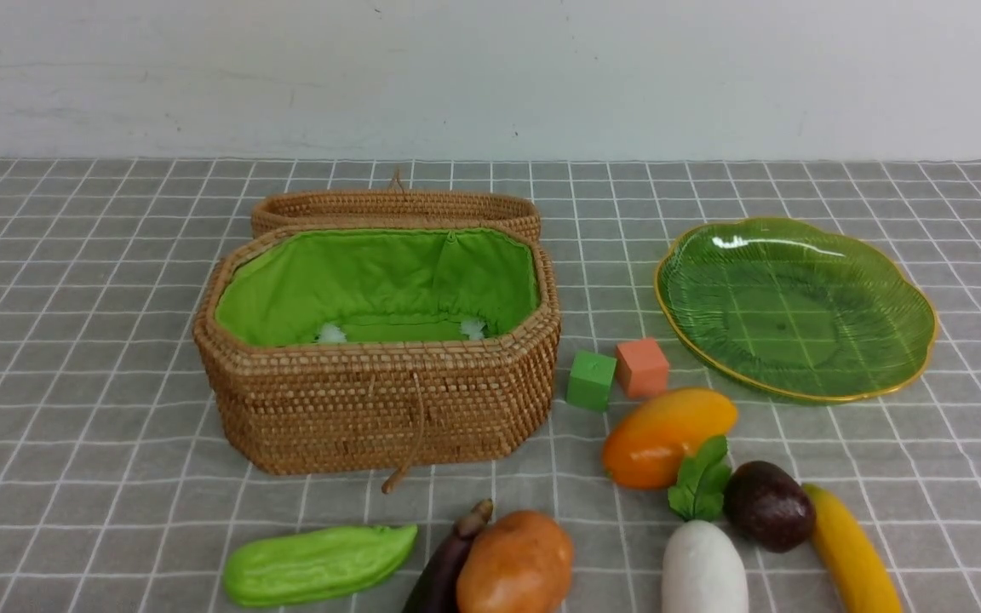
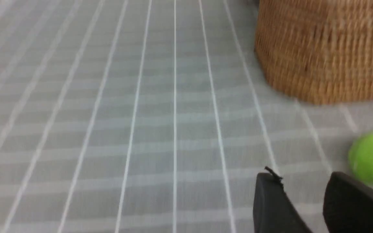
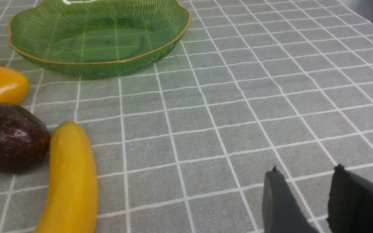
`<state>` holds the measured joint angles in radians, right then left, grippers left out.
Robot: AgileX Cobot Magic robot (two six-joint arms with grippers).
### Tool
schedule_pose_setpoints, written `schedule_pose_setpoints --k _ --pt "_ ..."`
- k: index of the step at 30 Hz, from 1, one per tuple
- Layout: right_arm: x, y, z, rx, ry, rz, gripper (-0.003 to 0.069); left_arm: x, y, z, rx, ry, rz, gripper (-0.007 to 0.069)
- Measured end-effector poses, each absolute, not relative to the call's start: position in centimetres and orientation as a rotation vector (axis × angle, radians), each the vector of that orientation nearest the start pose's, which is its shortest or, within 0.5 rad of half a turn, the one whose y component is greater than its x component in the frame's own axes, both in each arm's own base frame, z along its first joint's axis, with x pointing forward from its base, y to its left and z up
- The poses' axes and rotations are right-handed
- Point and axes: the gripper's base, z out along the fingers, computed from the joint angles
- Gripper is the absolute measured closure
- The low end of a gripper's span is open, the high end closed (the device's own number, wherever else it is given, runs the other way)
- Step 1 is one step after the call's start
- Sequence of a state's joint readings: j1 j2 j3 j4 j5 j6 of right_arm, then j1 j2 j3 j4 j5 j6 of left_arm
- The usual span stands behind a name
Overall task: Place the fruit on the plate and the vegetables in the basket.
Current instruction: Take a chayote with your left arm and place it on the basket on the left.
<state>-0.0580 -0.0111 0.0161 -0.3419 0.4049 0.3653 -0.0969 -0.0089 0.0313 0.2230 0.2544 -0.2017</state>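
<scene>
Left jaws part open with a clear gap and nothing in them, low over the counter (image 2: pixel 141 129). Right jaws the same, empty. Closest to the left jaws is the end of the green gourd (image 2: pixel 372 158), just beside them, not touching. The basket (image 2: pixel 322 51) is further ahead of them, with its lid (image 1: pixel 397 209) off and lying behind it, and no vegetable shows inside. Near the right jaws, off to one side, is the banana (image 3: pixel 70 181), which looks to be touching the maroon fruit (image 3: pixel 11 139). The mango (image 3: pixel 0 85) is past that, and the plate (image 3: pixel 92 42) is well ahead with nothing on it. The eggplant (image 1: pixel 444 566), potato (image 1: pixel 514 564) and radish (image 1: pixel 703 569) share the near row with the gourd and banana, so they are probably between the two sets of jaws. The green cube (image 1: pixel 591 380) and orange cube (image 1: pixel 642 367) lie further out and are not part of the sort. Nothing sorted yet. Everything looks like a light, stiff moulded toy with smooth skin, likely slippery. Take the gourd across the middle of its ridged body and the banana across its middle, square to its length. Take the radish on the white body, not the leaves. The plate is glass, so set fruit down, don't drop it.
</scene>
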Motion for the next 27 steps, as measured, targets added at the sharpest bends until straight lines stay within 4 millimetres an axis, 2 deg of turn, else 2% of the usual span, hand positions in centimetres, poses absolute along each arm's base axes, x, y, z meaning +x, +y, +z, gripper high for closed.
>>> schedule_pose_setpoints --k 3,4,6,7,8,9,11,13,14,15,17,20,22,24,27 --pt "5.1 -1.5 17.4 0.191 1.862 -0.13 0.0417 5.7 -0.4 19.3 -0.004 1.616 -0.123 0.0386" --pt "5.1 -1.5 17.4 0.191 1.862 -0.13 0.0417 5.7 -0.6 20.4 -0.069 1.5 -0.232 0.0386" --pt "5.1 -1.5 17.4 0.191 1.862 -0.13 0.0417 5.5 -0.6 21.2 -0.09 1.407 -0.286 0.0386" --pt "5.1 -1.5 17.4 0.191 1.862 -0.13 0.0417 5.3 -0.7 22.1 -0.1 1.306 -0.331 0.0386" --pt "5.1 -1.5 17.4 0.191 1.862 -0.13 0.0417 5.3 -0.7 22.3 -0.102 1.282 -0.341 0.0386" --pt "5.1 -1.5 17.4 0.191 1.862 -0.13 0.0417 5.0 -0.7 23.6 -0.121 1.217 -0.379 0.0386" --pt "5.1 -1.5 17.4 0.191 1.862 -0.13 0.0417 4.7 -0.6 24.6 -0.134 1.194 -0.397 0.0386" --pt "5.1 -1.5 17.4 0.191 1.862 -0.13 0.0417 4.2 -0.5 28.3 -0.151 1.168 -0.416 0.0386" --pt "5.1 -1.5 17.4 0.191 1.862 -0.13 0.0417 4.1 -0.5 29.0 -0.153 1.171 -0.416 0.0386" --pt "5.1 -1.5 17.4 0.191 1.862 -0.13 0.0417 4.0 -0.4 31.5 -0.164 1.207 -0.411 0.0386" --pt "5.1 -1.5 17.4 0.191 1.862 -0.13 0.0417 4.4 -0.4 34.7 -0.191 1.334 -0.392 0.0386" --pt "5.1 -1.5 17.4 0.191 1.862 -0.13 0.0417 6.1 -0.4 36.9 -0.218 1.592 -0.33 0.0386" --pt "5.1 -1.5 17.4 0.191 1.862 -0.13 0.0417 7.7 -0.5 36.6 -0.221 1.763 -0.276 0.0386" --pt "5.1 -1.5 17.4 0.191 1.862 -0.13 0.0417 8.7 -0.5 36.3 -0.212 1.853 -0.236 0.0386" --pt "5.1 -1.5 17.4 0.191 1.862 -0.13 0.0417 11.9 -0.6 35.0 -0.158 2.013 -0.136 0.0386"
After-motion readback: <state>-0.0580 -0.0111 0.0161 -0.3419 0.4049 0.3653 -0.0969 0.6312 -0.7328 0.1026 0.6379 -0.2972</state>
